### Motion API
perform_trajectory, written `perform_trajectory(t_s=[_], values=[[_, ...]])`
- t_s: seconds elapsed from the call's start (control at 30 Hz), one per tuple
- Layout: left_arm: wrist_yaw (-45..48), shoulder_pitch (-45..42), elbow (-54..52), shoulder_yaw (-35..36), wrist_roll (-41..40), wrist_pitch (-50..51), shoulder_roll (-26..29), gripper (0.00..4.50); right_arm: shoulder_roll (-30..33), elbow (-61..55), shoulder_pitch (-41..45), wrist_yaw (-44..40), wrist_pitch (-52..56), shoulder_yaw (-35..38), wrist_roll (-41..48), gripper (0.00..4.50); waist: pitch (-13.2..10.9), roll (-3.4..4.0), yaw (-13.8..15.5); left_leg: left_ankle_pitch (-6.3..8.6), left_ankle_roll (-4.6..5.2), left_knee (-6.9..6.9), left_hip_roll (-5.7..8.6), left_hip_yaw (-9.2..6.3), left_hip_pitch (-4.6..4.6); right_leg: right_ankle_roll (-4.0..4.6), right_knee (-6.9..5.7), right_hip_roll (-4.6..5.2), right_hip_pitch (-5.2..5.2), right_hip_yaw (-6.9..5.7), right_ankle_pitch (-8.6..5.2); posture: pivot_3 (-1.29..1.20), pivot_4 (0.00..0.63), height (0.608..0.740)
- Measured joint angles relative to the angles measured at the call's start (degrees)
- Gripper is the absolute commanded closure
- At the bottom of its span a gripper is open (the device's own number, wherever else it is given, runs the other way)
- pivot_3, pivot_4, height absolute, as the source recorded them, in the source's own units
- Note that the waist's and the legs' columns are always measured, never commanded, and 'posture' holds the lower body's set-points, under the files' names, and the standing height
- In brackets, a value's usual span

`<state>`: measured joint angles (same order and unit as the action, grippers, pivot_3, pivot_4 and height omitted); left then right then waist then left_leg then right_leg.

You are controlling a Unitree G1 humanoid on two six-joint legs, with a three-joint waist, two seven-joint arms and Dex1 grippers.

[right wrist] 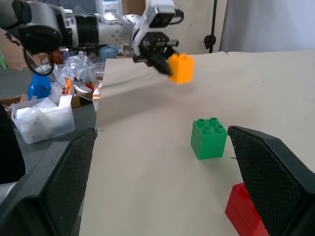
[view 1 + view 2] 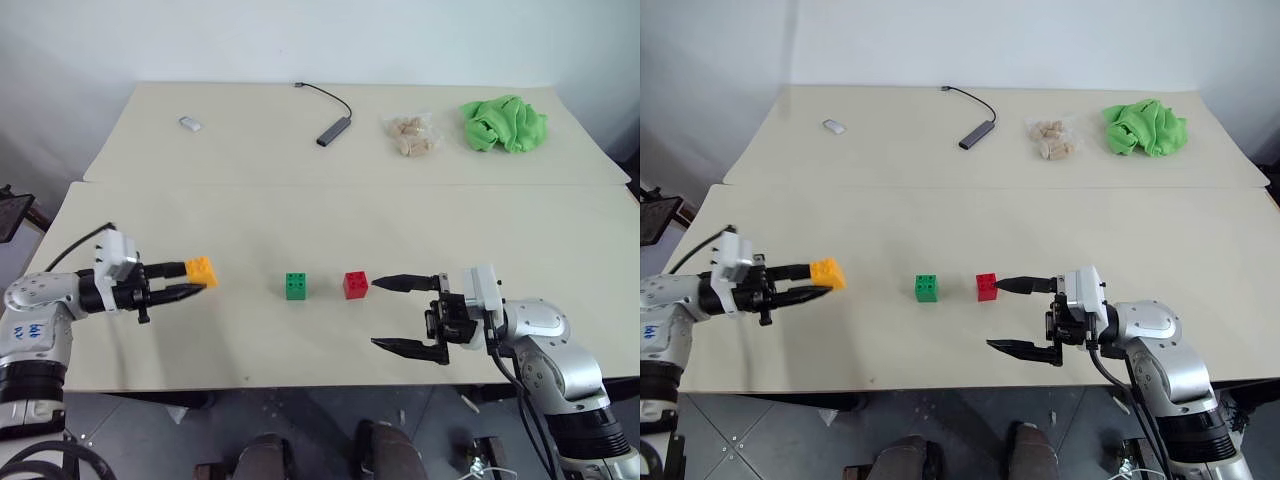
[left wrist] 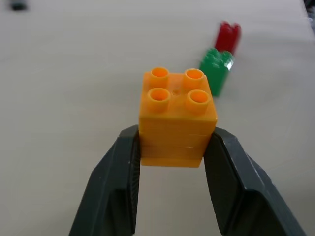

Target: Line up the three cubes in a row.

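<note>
Right gripper point(image 2: 386, 314) gapes beside red cube point(image 2: 355, 285), near table edge point(image 2: 300, 378).

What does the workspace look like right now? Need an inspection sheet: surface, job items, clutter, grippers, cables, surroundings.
Surface: two beige tables butted together, near one holding the work.
Job's things: green cube and red cube side by side on the near table with a small gap; orange cube held off to the left of them, studs up.
Clutter: on the far table, green cloth, clear bag of pale pieces, small grey adapter, small white item.
Grippers: left gripper shut on the orange cube; right gripper open, holding nothing, just right of the red cube.
Cables: black cable from the adapter.
Surroundings: white wall behind.
</note>
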<state>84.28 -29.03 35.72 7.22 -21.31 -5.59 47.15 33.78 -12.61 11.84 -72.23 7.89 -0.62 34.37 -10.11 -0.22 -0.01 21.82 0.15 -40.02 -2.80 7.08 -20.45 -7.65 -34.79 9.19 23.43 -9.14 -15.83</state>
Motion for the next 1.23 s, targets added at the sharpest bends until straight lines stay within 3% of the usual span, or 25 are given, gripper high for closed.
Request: perform_trajectory(t_s=[0.17, 0.5, 0.53, 0.73, 0.77, 0.97, 1.23], values=[[1.7, -9.5, 11.6, -3.7, 4.4, -11.6, -4.4, 2.93, 1.0, -2.7, -2.5, 1.3, 0.1, 1.2, 0.0, 0.0, 0.0, -0.03, -0.1, 0.02, 0.04, 0.0, 0.01, -0.05, -0.07, -0.08, 0.02, 0.01, 0.02, -0.04, 0.05, 0.0, 0.15, 0.74], [1.8, -11.5, 17.1, -7.4, 6.4, -14.9, -8.2, 2.93, 2.1, -3.7, -4.3, 2.6, 0.5, 2.6, 0.0, 0.0, 0.0, -0.05, -0.7, 0.02, 0.05, -0.04, 0.01, -0.06, -0.07, -0.09, -0.05, 0.02, 0.06, -0.01, 0.05, 0.0, 0.15, 0.74], [1.8, -11.9, 17.4, -7.7, 6.6, -14.5, -8.2, 2.29, 2.1, -3.9, -4.3, 2.6, 0.7, 2.6, 0.0, 0.0, 0.0, -0.06, -0.6, 0.02, 0.05, -0.04, 0.01, -0.07, -0.07, -0.09, -0.06, 0.02, 0.06, -0.01, 0.05, 0.0, 0.15, 0.74], [1.7, -12.0, 19.0, -7.4, 7.6, -13.1, -6.2, 0.57, 2.8, -3.8, -3.9, 1.6, 0.9, 2.7, 0.1, 0.0, 0.0, -0.07, -0.4, 0.02, 0.05, -0.05, 0.01, -0.08, -0.07, -0.08, -0.07, 0.02, 0.07, -0.01, 0.05, 0.0, 0.15, 0.74], [1.7, -11.7, 18.6, -6.8, 7.4, -12.8, -5.4, 0.31, 3.4, -3.7, -3.9, 1.1, 0.9, 2.8, 0.1, 0.0, 0.0, -0.07, -0.4, 0.02, 0.06, -0.05, 0.0, -0.07, -0.07, -0.08, -0.07, 0.02, 0.08, 0.0, 0.05, 0.0, 0.15, 0.74], [1.7, -3.6, 3.0, -0.4, 1.2, 0.0, 5.4, 0.31, 11.2, 3.7, 2.8, -4.8, 2.4, 7.6, 1.4, 0.0, -0.1, -0.07, -1.2, 0.03, 0.07, -0.05, -0.01, -0.16, -0.06, -0.08, -0.13, 0.05, 0.06, -0.01, 0.05, 0.0, 0.15, 0.74], [-1.0, 3.1, -12.1, 4.0, -1.6, 5.8, 7.6, 0.31, 13.3, 10.3, 12.0, -12.8, 3.1, 4.0, 0.0, 0.0, -0.1, -0.03, -0.8, 0.03, 0.06, -0.06, -0.01, -0.12, -0.06, -0.08, -0.17, 0.05, 0.1, 0.0, 0.04, 0.0, 0.15, 0.74]])
